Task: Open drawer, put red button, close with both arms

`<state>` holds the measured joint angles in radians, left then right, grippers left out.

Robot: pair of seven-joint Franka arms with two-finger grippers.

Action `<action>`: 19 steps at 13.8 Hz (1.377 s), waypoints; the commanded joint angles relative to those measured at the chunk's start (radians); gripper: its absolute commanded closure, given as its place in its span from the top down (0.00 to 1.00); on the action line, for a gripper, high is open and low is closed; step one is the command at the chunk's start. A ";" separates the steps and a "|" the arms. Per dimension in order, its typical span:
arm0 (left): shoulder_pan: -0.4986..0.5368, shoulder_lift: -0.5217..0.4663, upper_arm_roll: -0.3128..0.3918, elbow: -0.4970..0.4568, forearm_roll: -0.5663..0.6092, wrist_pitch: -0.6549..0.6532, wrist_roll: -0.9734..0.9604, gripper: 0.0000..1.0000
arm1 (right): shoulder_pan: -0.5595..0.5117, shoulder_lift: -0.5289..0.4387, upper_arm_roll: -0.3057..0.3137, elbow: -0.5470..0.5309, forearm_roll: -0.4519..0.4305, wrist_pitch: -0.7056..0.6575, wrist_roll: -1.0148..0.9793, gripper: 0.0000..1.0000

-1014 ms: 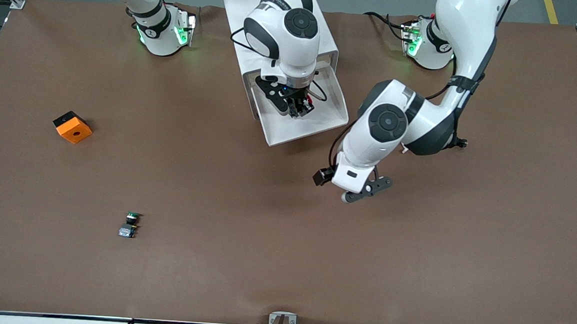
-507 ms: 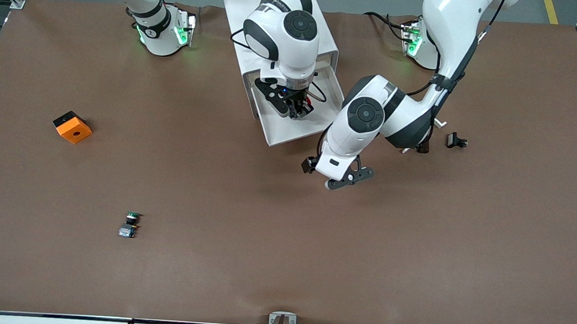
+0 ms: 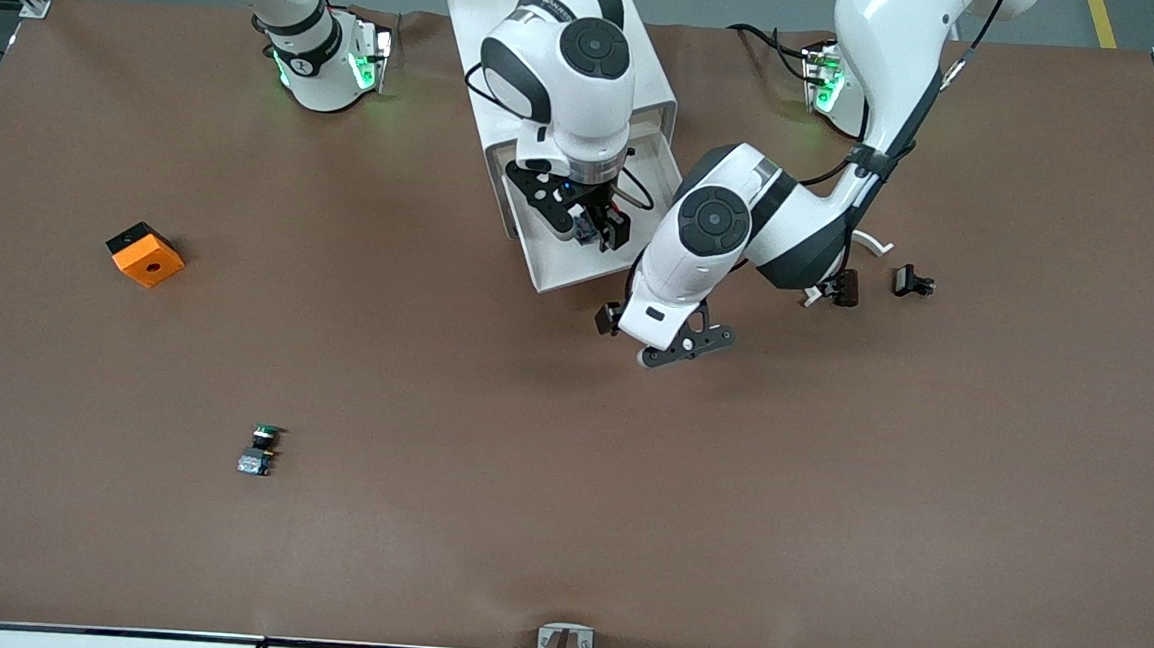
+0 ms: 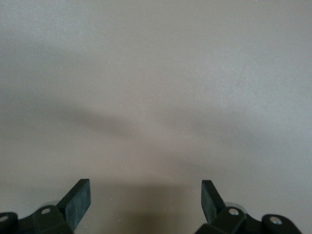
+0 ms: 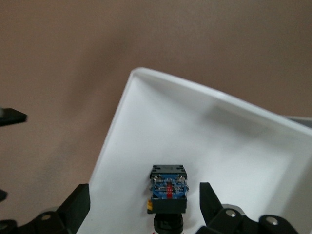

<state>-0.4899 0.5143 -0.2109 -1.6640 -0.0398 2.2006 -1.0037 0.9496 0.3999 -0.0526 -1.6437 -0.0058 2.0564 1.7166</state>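
The white drawer (image 3: pixel 580 267) stands pulled out of its white cabinet (image 3: pixel 475 27). My right gripper (image 3: pixel 593 227) hangs low over the drawer, open. In the right wrist view the red button (image 5: pixel 168 192) lies on the drawer floor (image 5: pixel 224 146) between the open fingers (image 5: pixel 78 202) of my right gripper (image 5: pixel 145 200), touching neither. My left gripper (image 3: pixel 681 345) is over bare table just outside the drawer's front wall. In the left wrist view it (image 4: pixel 146 197) is open and empty above the tabletop.
An orange block (image 3: pixel 144 253) lies toward the right arm's end of the table. The green-capped button (image 3: pixel 260 448) lies nearer the front camera. Small black parts (image 3: pixel 912 281) and a white hook piece (image 3: pixel 870 244) lie beside the left arm's elbow.
My left arm has swung toward the drawer's front, uncovering the small black parts. My right gripper has shifted slightly toward the drawer's front wall, above the button.
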 commanded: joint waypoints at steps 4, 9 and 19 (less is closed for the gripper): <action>-0.003 -0.039 -0.060 -0.079 0.023 0.010 -0.015 1.00 | -0.115 -0.120 0.007 0.125 0.003 -0.295 -0.370 1.00; -0.015 -0.037 -0.088 -0.095 0.024 0.010 -0.021 1.00 | -0.285 -0.222 0.005 0.133 0.003 -0.435 -0.783 1.00; -0.018 -0.045 -0.217 -0.137 0.021 0.005 -0.027 1.00 | -0.762 -0.273 0.005 0.131 0.001 -0.576 -1.558 1.00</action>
<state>-0.5082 0.4995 -0.4033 -1.7654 -0.0390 2.2002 -1.0073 0.2962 0.1545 -0.0700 -1.5007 -0.0060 1.5049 0.3062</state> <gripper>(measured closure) 0.000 0.000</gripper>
